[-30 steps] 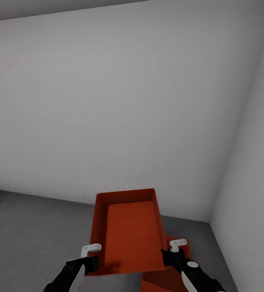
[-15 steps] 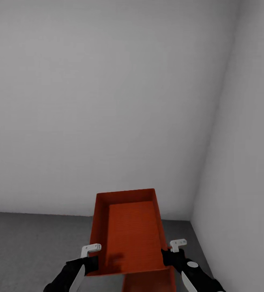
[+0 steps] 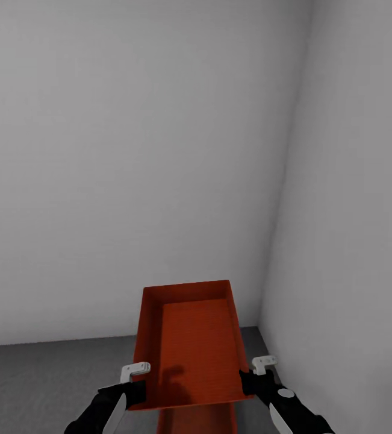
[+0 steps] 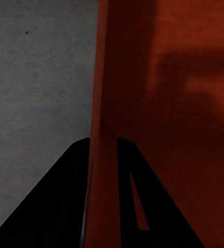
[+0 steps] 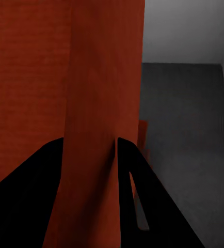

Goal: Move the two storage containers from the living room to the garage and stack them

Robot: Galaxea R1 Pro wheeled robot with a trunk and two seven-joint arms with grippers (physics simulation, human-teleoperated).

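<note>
Head view shows the left gripper point(image 3: 136, 378) and right gripper point(image 3: 257, 372) each clamped on a side wall of the held container point(image 3: 189, 346), raised before a white wall corner point(image 3: 277, 199). The second container point(image 3: 199, 421) lies beneath it on the dark grey floor point(image 3: 39, 374).
</note>
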